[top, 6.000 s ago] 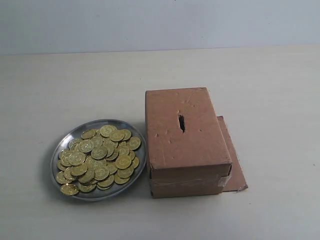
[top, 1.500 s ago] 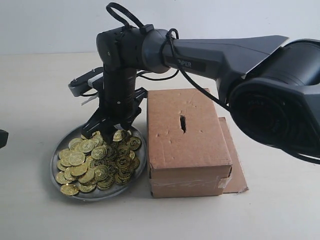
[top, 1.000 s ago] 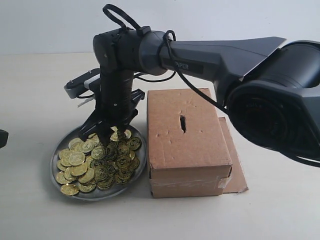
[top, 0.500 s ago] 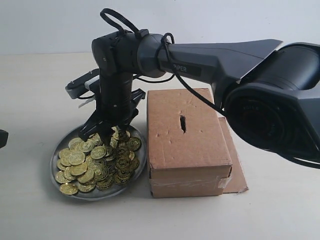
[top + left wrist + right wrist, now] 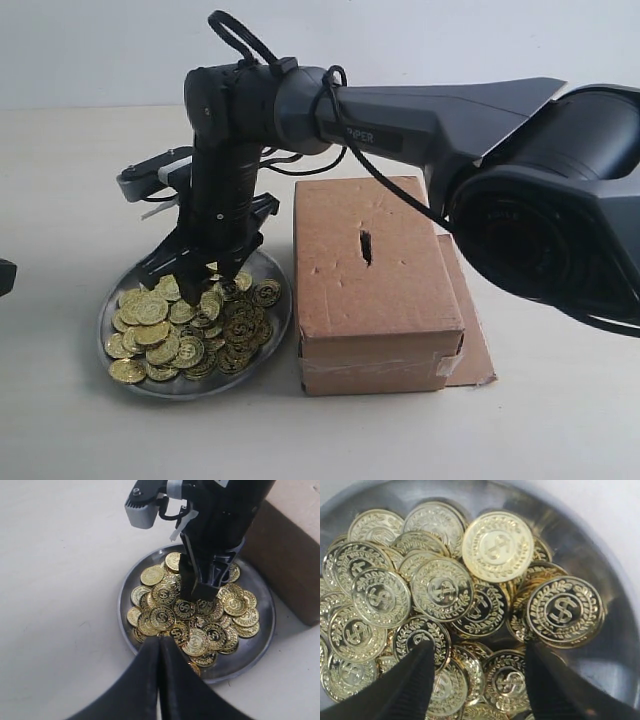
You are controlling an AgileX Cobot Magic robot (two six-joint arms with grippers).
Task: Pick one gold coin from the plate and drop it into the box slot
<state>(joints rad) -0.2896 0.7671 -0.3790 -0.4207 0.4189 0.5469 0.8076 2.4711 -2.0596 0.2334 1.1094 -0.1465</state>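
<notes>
Right gripper (image 5: 192, 272) stands half open, both fingers planted among the gold coins (image 5: 165, 330) on the plate (image 5: 280, 315), which lies just beside the box (image 5: 375, 290); compared with half a second ago it has slid across the heap, farther from the box, and sunk a little lower; the heap looks slightly stirred by it. No coin is pinched yet; the wrist view shows several overlapping coins lying flat between the spread fingers. So the task appears to be at the grasp itself, with the carry not begun. Closing here could catch two coins at once, or skid over the flat ones. The slot (image 5: 364, 246) in the middle of the box top is uncovered and waiting. The left gripper (image 5: 159, 652) hangs shut on the side of the plate away from the box, taking no part.
</notes>
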